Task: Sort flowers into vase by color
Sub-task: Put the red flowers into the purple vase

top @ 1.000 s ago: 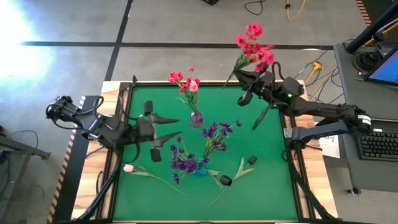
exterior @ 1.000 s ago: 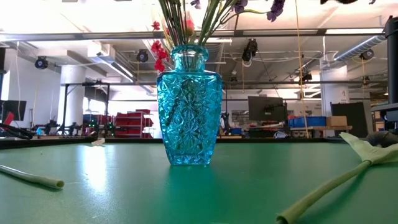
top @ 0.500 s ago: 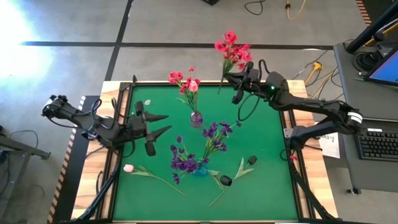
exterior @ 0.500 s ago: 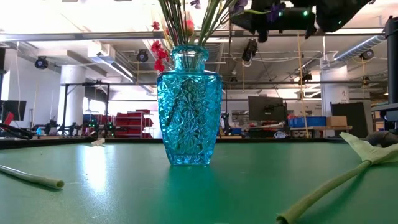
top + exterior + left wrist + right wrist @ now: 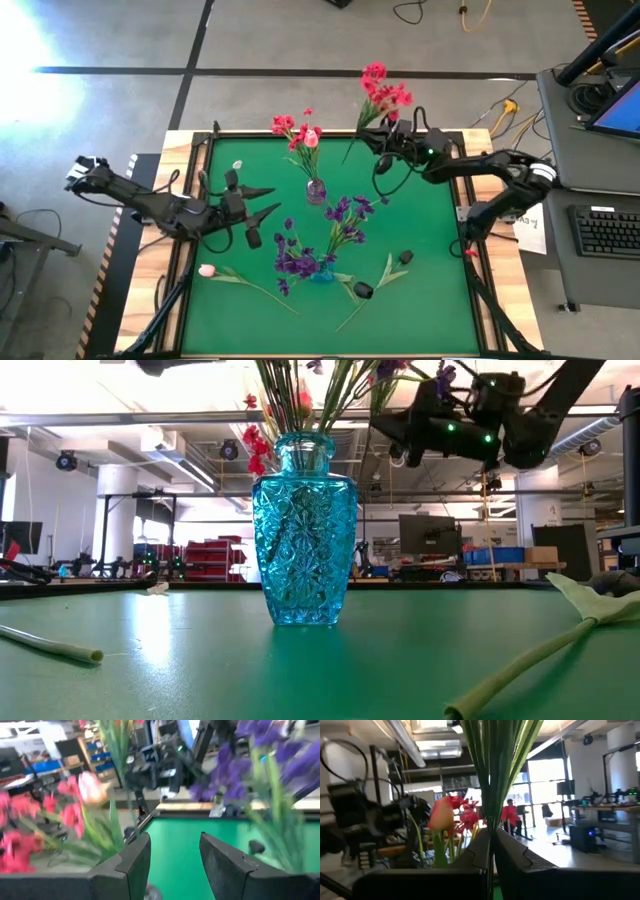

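My right gripper [image 5: 374,137] is shut on a red flower [image 5: 383,88] above the table's far edge, right of the middle. A small purple vase [image 5: 316,190] holds red and pink flowers [image 5: 296,130]. The blue vase [image 5: 322,271] [image 5: 303,530] holds purple flowers [image 5: 343,214]. My left gripper [image 5: 276,199] [image 5: 172,855] hangs open left of the purple vase with nothing between its fingers. A pale pink tulip [image 5: 207,270] lies flat on the green mat at the near left. My right gripper pinches the red flower's bundle of green stems [image 5: 491,822] between its two fingers, partway down from the blooms. The fingers lie across the stems. The flower is lifted clear: its blooms stand past the far edge and its stem end [image 5: 348,157] hangs over the mat.
Two loose stems with dark buds [image 5: 363,290] [image 5: 404,257] lie on the mat right of the blue vase; in the low view one stem [image 5: 540,655] lies at the right and another [image 5: 55,647] at the left. A raised black frame [image 5: 195,170] borders the mat.
My right gripper has carried the red flower toward the table's left and down; it now hangs nearer the purple vase, and the gripper has turned. My left gripper has sunk and drawn back a little toward the left edge, still open.
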`<state>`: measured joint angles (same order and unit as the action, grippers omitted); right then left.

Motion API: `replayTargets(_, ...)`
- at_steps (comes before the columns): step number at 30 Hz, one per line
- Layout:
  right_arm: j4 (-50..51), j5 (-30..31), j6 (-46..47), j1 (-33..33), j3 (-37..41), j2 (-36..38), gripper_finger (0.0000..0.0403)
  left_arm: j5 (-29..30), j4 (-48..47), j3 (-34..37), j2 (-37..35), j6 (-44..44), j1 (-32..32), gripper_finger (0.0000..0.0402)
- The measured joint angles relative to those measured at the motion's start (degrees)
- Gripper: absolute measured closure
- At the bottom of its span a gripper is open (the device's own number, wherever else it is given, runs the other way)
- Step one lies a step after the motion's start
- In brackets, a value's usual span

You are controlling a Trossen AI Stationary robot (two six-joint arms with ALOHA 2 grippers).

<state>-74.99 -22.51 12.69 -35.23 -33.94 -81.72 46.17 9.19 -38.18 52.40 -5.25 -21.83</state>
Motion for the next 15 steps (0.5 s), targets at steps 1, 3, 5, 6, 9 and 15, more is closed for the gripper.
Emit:
replayTargets(1, -1.98, -0.04, 0.79, 0.17, 0.40, -1.04, 0.0391, -0.02, 0.64, 1.24, 0.01, 0.64, 0.64, 0.0245)
replayTargets(3, -5.17, 0.00, 1.60, 1.09, 0.98, -3.12, 0.0391, -0.04, 2.45, 3.89, 0.02, 2.18, 1.76, 0.0245)
replayTargets(5, -8.12, -0.14, 1.96, 2.25, 1.18, -5.12, 0.0391, -0.11, 5.05, 6.51, 0.02, 4.05, 2.47, 0.0245)
replayTargets(6, -9.26, -0.34, 1.92, 2.83, 1.20, -5.93, 0.0391, -0.11, 6.04, 7.80, 0.02, 5.06, 2.69, 0.0245)
replayTargets(9, -11.86, -0.38, 2.28, 3.88, 0.50, -8.11, 0.0391, -0.15, 8.65, 10.88, 0.04, 7.44, 3.00, 0.0245)
replayTargets(15, -13.35, -0.18, 2.73, 6.49, -2.65, -11.11, 0.0391, -0.17, 12.72, 14.05, 0.71, 8.80, 3.16, 0.0245)
